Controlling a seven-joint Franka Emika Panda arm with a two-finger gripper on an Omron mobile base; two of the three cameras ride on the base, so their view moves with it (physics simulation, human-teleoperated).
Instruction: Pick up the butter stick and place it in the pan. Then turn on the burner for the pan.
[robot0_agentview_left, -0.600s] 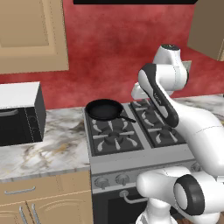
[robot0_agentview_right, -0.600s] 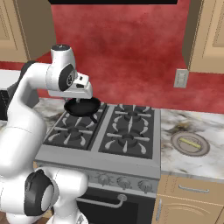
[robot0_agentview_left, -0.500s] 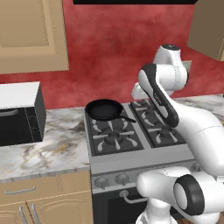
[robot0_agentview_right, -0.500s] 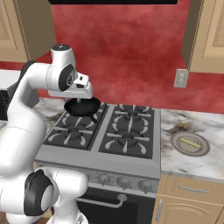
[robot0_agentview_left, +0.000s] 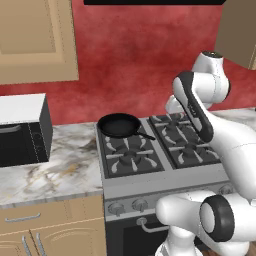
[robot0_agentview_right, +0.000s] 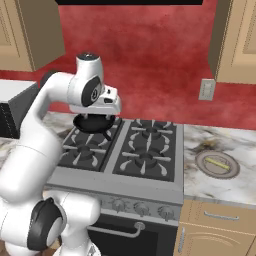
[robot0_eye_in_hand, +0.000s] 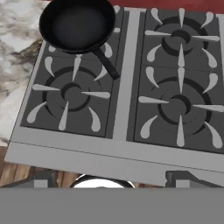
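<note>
The butter stick (robot0_agentview_right: 218, 163) is being carried by a round plate (robot0_agentview_right: 217, 164) on the marble table (robot0_agentview_right: 215, 183) right of the stove (robot0_agentview_right: 125, 155). The gripper (robot0_agentview_right: 107, 107), jaws spread wide and empty, is being held above the front of the stove, before the red wall (robot0_agentview_left: 135, 55).

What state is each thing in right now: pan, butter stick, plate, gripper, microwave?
pan: empty, upright on the rear left burner, handle toward the stove's middle.
butter stick: lying on the plate, not picked up yet.
plate: on the counter right of the stove, holding the butter stick.
gripper: open, holding nothing, above the stove's front edge.
microwave: door closed, on the left counter.
</note>
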